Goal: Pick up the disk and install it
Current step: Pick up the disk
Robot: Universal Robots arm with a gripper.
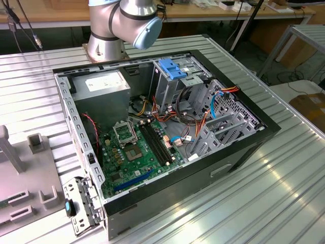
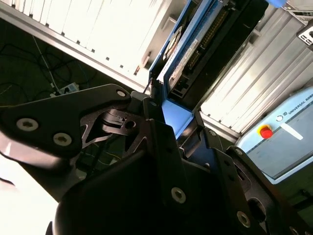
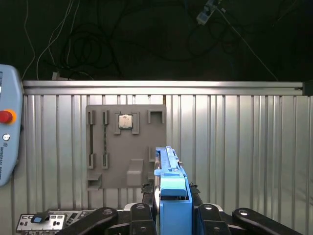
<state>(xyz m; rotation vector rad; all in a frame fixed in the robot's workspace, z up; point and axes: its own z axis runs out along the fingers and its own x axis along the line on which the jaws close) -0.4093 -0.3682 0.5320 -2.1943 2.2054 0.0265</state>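
Observation:
The disk (image 3: 168, 169) stands on edge between the black fingers of my gripper (image 3: 170, 196), with its blue plastic frame facing the first wrist view. In the second wrist view the disk (image 2: 205, 44) shows a dark underside with a connector row and blue side rails, and it rises out of my gripper (image 2: 171, 110), which is shut on its lower end. The disk hangs above the ribbed metal table (image 3: 234, 147). The open computer case (image 1: 167, 127) lies on its side in the exterior view, with a grey drive cage and blue handle (image 1: 175, 68) at its far end.
A grey fixture plate (image 3: 126, 144) holding a small square chip lies on the table below the disk. A teach pendant (image 3: 7, 132) with a red button sits at the table's side. Inside the case are a power-supply box (image 1: 104, 86), the green motherboard (image 1: 137, 147) and loose cables (image 1: 223, 91).

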